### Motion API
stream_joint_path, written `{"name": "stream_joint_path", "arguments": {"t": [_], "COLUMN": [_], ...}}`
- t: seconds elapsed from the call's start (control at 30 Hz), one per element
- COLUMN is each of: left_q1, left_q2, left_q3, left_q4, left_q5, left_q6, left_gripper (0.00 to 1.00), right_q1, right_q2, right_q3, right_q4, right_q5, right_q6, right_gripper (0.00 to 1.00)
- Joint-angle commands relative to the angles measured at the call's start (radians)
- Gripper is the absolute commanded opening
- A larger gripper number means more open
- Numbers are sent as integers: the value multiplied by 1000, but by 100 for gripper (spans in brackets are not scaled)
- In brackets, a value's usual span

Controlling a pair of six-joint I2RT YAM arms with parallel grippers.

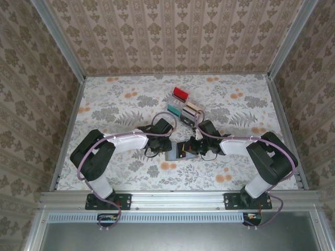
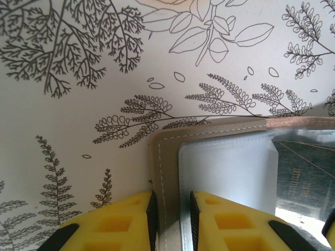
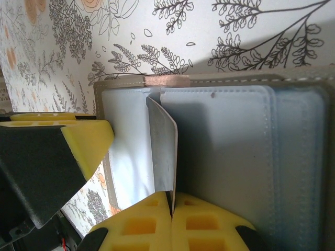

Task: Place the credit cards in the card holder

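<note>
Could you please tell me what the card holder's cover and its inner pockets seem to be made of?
Card holder cover: grey-beige faux leather or coated fabric, matte, with a stitched edge. Inner pockets: probably soft plastic film, translucent with a frosted sheen.

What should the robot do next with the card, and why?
Probably push the dark card deeper into the card holder. The right gripper is shut on it. The card stands on edge at a pocket, not tucked in, while the left gripper sits at the holder's edge.
</note>
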Motion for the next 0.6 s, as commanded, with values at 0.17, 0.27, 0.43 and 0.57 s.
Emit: {"name": "stream_joint_path", "arguments": {"t": [0.17,0.27,0.43,0.57], "left_q1": [-11,-12,-12,-12], "left_q2": [20,18,17,13], "left_q3": [13,13,14,13], "left_q4": [-26,-24,-29,-29], "left_q5": [11,10,9,9], "left_q6": [-3,-6,-7,-7], "left_gripper": [26,27,28,28], "right_q1": [22,30,42,55], "right_q2": [34,52,77,91], "right_q3": [5,18,40,53], "right_q4": [-29,-19,-11,-9], "right_q5": [-28,-30,-35,-14], "right_q6": [19,21,27,48], "right_gripper": [1,2,3,6]}}
